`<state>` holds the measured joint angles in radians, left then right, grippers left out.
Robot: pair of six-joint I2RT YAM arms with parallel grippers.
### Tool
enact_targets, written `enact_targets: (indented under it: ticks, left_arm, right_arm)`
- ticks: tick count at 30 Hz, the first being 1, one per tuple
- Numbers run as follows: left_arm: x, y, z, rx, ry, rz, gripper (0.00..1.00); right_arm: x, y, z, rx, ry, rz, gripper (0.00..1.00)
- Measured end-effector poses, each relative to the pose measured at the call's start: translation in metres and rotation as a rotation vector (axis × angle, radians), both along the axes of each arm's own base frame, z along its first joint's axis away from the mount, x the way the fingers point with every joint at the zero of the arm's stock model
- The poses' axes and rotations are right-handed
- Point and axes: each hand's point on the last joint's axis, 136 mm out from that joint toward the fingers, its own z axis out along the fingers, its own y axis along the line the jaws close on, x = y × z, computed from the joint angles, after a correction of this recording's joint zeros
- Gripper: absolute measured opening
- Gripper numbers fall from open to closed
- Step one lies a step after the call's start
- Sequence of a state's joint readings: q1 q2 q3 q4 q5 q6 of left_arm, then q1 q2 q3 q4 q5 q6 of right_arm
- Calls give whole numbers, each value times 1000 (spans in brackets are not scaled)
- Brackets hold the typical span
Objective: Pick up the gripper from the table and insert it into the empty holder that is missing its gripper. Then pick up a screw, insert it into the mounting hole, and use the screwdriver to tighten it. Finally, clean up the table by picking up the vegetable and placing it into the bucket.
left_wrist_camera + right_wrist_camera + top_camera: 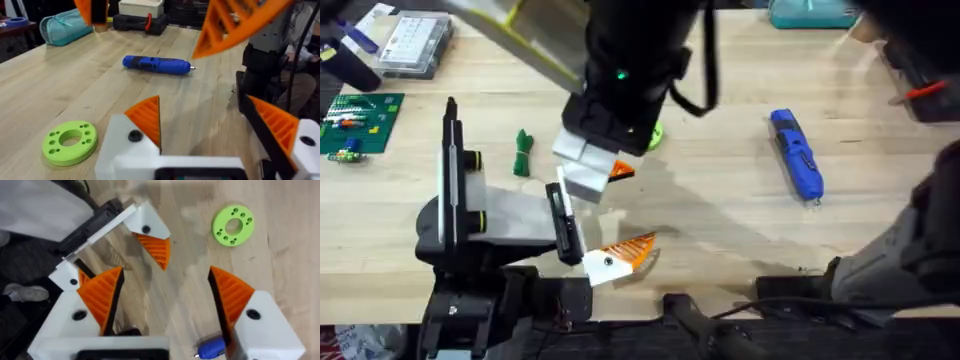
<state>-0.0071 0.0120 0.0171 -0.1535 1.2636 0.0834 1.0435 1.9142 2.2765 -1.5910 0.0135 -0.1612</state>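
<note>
Left gripper [205, 107]: 2 fingers spread, bare table between them, mounted on the holder [563, 222] front.
Right gripper [165, 272]: wide open, empty, looking down from above.
The gripper [623, 255] is on the holder's front end; seated or not, cannot tell.
Vegetable [523, 153] near the holder's far side.
Screwdriver [797, 155] well apart from the holder.

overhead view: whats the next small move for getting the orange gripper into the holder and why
Probably lower the right gripper, open and empty, onto the orange-and-white gripper and close on its white base. That piece is on the front end of the holder, carried by it, and I cannot tell whether it is seated, so it likely needs gripping before it can be pushed in.
</note>
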Motion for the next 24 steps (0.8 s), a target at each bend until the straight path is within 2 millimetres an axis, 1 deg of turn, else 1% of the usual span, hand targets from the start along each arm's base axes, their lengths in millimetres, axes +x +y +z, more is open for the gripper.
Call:
enact_targets:
  ticks: [4,11,24]
  left_arm:
    - [0,0,0,0,0,0,986]
    - [0,0,0,0,0,0,986]
    - [0,0,0,0,0,0,986]
  right_arm:
    - [-5,-9,18,38,-22,0,987]
    - [-12,-20,36,77,-44,0,987]
    - [-15,-25,46,104,-60,0,987]
